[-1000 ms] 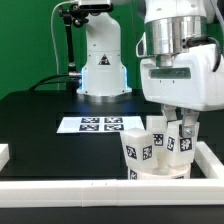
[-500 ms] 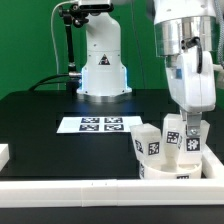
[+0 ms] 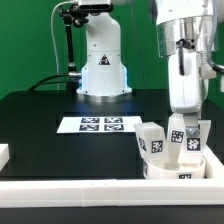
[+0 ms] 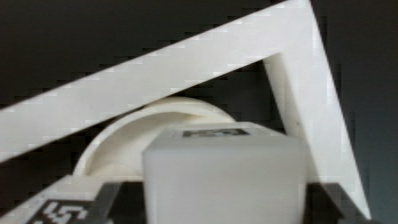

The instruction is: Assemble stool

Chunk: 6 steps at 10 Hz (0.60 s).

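End effector point(image 3: 187, 128) gripping leg point(image 4: 222, 170), rails point(image 4: 294, 90) in both views

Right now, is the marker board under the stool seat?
No: in the exterior view the marker board lies flat on the black table, apart from the stool seat, which sits by the white corner rails.

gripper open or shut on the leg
Shut on the leg: in the wrist view the gripper has a dark finger flush against each side of it.
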{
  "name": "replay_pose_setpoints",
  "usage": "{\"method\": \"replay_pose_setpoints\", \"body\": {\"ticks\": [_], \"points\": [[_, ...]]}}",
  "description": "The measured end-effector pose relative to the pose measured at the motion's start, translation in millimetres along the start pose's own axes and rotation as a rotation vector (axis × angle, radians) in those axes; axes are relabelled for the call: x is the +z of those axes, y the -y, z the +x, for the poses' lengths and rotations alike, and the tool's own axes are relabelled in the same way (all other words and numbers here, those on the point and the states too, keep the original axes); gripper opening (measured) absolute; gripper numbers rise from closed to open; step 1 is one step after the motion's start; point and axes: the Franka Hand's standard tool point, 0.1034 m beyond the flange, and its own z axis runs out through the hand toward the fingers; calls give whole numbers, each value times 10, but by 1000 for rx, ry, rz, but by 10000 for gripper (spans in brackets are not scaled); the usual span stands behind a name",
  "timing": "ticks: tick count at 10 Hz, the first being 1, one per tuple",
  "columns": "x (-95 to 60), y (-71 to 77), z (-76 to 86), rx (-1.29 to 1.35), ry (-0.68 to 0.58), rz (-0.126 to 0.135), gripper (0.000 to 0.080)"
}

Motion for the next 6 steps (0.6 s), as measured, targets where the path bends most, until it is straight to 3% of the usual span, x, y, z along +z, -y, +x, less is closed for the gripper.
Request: {"method": "replay_pose_setpoints", "body": {"ticks": [3, 4, 5, 6], "points": [[3, -12, -13, 43, 5, -2, 345], [3, -11, -3, 20, 4, -5, 567], [-2, -1, 24, -4, 1, -11, 567], [-4, 7, 33, -12, 0, -10, 633]]}}
